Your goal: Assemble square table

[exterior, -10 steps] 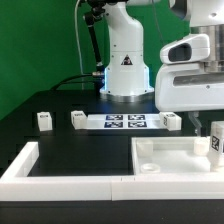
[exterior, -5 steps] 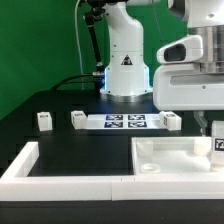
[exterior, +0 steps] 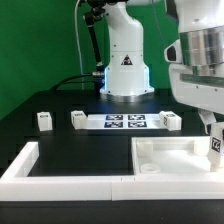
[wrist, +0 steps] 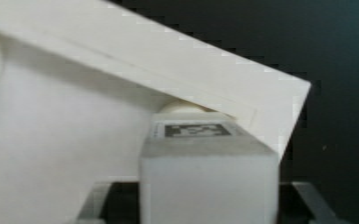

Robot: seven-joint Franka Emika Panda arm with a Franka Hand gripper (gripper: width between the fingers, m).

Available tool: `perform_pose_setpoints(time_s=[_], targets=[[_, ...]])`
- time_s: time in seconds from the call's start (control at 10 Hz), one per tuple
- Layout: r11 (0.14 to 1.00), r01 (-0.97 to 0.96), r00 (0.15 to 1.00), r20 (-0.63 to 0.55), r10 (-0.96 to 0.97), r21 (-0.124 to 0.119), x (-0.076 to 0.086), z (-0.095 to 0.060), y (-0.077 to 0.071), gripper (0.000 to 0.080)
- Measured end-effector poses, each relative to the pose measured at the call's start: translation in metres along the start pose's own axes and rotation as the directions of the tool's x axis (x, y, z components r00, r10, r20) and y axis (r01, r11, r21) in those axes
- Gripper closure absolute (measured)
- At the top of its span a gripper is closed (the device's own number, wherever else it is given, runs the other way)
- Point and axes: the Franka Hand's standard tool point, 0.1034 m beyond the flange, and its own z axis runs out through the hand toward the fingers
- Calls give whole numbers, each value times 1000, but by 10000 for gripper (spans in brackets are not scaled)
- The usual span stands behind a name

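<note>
Jaws clamped on a tagged leg [exterior: 215,146] at the square panel's [exterior: 165,155] three-o'clock edge. A skewed grip might jam it or shove the panel.

Exterior: frontal, faces arm base [exterior: 125,72]; wrist: close-up; shared: leg [wrist: 202,175] [exterior: 217,146], panel [wrist: 69,130] [exterior: 165,152] corner.

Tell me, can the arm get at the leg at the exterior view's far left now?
Probably not yet: the end effector is shut on another leg by the table panel. That far leg itself stands free, nothing around it.
</note>
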Motion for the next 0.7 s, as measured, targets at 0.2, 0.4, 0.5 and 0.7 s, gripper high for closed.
perform_pose_setpoints(time_s=[0.2, 0.4, 0.5, 0.7], targets=[[991, -134, 991, 9, 134, 1, -6, 1, -1, 505], [1000, -23, 1000, 4, 23, -10, -6, 1, 0, 505], [983, 174, 984, -15, -175, -55, -8, 1, 0, 330], [902, 426, 904, -13, -428, -72, -15, 0, -4, 213]])
